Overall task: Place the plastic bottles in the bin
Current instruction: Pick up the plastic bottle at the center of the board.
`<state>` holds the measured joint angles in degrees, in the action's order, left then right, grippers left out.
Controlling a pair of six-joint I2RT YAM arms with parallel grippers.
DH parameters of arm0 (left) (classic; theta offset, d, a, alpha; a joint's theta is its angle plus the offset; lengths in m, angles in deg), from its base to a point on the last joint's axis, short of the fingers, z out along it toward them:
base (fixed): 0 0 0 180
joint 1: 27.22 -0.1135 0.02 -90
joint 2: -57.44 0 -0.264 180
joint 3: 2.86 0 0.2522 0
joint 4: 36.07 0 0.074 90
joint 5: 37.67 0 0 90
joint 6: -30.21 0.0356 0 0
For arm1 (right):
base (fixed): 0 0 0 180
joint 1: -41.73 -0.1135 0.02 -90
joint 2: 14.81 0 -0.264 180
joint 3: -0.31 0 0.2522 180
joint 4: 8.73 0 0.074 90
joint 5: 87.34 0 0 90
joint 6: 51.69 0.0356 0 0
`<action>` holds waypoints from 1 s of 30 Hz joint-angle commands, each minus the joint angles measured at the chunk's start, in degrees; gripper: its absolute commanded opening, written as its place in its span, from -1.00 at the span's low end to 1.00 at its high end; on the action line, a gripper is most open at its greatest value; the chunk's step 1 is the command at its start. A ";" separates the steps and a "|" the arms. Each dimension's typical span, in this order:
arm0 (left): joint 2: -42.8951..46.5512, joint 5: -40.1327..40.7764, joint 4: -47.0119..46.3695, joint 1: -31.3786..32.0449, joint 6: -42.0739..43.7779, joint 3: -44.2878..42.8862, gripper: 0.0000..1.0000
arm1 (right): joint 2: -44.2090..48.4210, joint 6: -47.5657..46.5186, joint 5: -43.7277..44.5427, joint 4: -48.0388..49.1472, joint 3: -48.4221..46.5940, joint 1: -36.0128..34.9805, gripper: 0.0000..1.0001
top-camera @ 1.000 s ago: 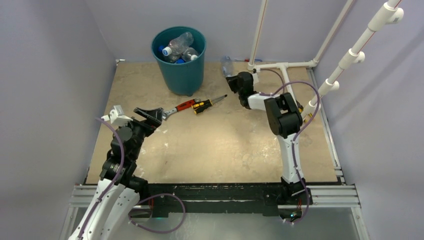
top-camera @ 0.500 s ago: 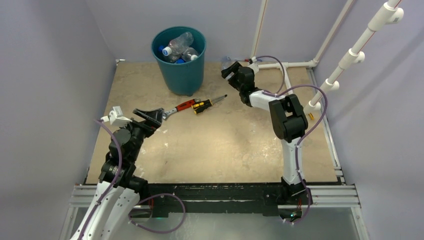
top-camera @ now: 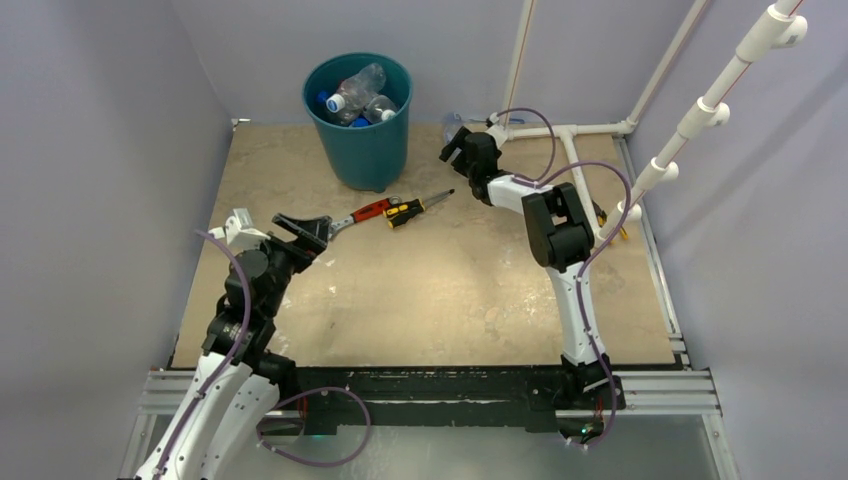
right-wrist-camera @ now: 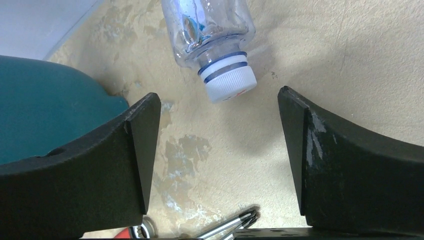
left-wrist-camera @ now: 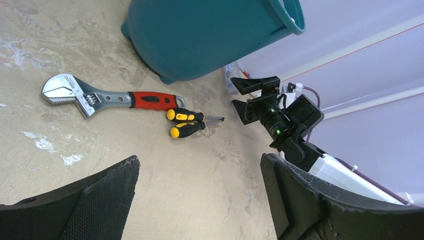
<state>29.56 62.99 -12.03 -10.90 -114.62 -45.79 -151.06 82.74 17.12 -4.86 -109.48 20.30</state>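
Bottles (top-camera: 358, 92) heaped in bin (top-camera: 362, 150) from above; right gripper (top-camera: 455, 148) splayed wide beside it, lone bottle (top-camera: 452, 121) just beyond. From left wrist, left gripper (left-wrist-camera: 200, 165) gaping, empty. From right wrist, lone bottle lying flat, white cap aimed between parted fingers, untouched.

The table (top-camera: 450, 290) is tan with pale spots. The blue-green bin (top-camera: 365, 140) stands on it at the far side, a bit to the left. Just nearer than the bin lie a red-handled wrench (top-camera: 362, 213) and two yellow and black screwdrivers (left-wrist-camera: 186, 116), side by side. One clear bottle (right-wrist-camera: 210, 30) with a white cap lies on its side at the far edge, right of the bin.
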 commanded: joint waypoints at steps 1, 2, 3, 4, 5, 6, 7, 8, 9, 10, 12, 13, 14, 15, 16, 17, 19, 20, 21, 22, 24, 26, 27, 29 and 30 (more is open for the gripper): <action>-0.42 -0.22 -2.55 0.22 1.21 -0.15 0.81 | -1.12 -2.77 1.78 -0.25 -2.06 0.25 0.68; -0.42 -0.16 -2.55 0.27 1.27 -0.11 0.81 | -1.39 -2.95 1.79 0.11 -2.20 0.25 0.66; -0.35 -0.11 -2.59 0.27 1.36 -0.06 0.81 | -1.73 -3.14 1.83 0.20 -2.48 0.25 0.63; -0.38 -0.07 -2.61 0.25 1.41 -0.04 0.81 | -2.13 -3.15 1.94 0.21 -2.63 0.25 0.61; -0.42 -0.03 -2.64 0.27 1.50 -0.02 0.81 | -2.37 -2.93 1.79 -0.08 -2.94 0.39 0.58; -0.47 -0.02 -2.64 0.29 1.62 0.06 0.81 | -2.50 -2.66 1.71 0.28 -3.00 0.51 0.55; -0.50 0.02 -2.60 0.29 1.61 0.07 0.81 | -2.61 -2.60 1.71 0.56 -3.01 0.56 0.51; -0.58 0.02 -2.61 0.25 1.60 0.15 0.81 | -2.70 -2.52 1.85 0.64 -3.13 0.52 0.46; -0.60 -0.02 -2.63 0.25 1.60 0.13 0.81 | -2.83 -2.31 1.96 0.65 -3.24 0.58 0.43; -0.60 -0.06 -2.64 0.24 1.65 0.20 0.81 | -3.07 -2.17 1.74 0.61 -3.56 0.64 0.39; -0.47 -0.11 -2.64 0.26 1.53 0.20 0.81 | -3.75 -2.04 1.41 -0.32 -4.66 0.68 0.35; -0.36 -0.11 -2.57 0.27 1.55 0.17 0.81 | -4.04 -1.73 1.30 -0.65 -5.13 0.73 0.34; -0.27 -0.03 -2.49 0.28 1.60 0.21 0.81 | -4.23 -1.34 1.02 -0.74 -5.34 0.84 0.30; -0.17 0.06 -2.43 0.27 1.61 0.20 0.80 | -4.36 -0.95 0.68 -0.63 -5.36 0.97 0.25; -0.02 0.14 -2.26 0.27 1.64 0.20 0.81 | -4.53 -0.66 0.39 -0.51 -5.32 1.09 0.20; 0.13 0.22 -2.16 0.29 1.64 0.15 0.81 | -4.63 -0.35 0.25 -0.49 -5.39 1.12 0.15; 0.43 0.40 -2.05 0.28 1.69 0.09 0.80 | -4.77 0.08 -0.10 -0.33 -5.39 1.28 0.05; 0.52 0.48 -2.01 0.23 1.67 0.08 0.80 | -4.81 0.27 -0.11 -0.31 -5.35 1.30 0.00; 0.56 0.44 -2.02 0.24 1.62 0.00 0.80 | -4.82 0.43 -0.19 -0.20 -5.28 1.35 -0.04; 0.56 0.42 -1.94 0.23 1.65 -0.13 0.80 | -4.90 0.52 -0.36 0.04 -5.24 1.38 -0.07; 0.47 0.42 -1.57 0.29 1.75 -0.61 0.80 | -4.99 0.59 -0.92 0.42 -5.23 1.39 -0.16; 0.62 0.51 -1.03 0.28 1.88 -0.88 0.80 | -4.89 0.22 -1.15 0.95 -5.04 1.39 -0.29; 0.82 0.62 -0.78 0.29 1.90 -0.96 0.80 | -4.55 -0.16 -0.81 1.67 -4.56 1.41 -0.36; 1.33 0.68 -0.35 0.29 1.99 -1.06 0.80 | -2.94 -0.50 -0.53 3.43 -2.34 1.39 -0.52; 1.72 0.75 -0.04 0.24 2.00 -1.23 0.80 | -1.68 -0.90 -0.42 4.79 -0.59 1.39 -0.62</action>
<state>30.02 63.07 -12.12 -10.90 -114.01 -45.76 -155.12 82.85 16.55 -3.46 -113.26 21.55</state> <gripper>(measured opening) 0.903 0.430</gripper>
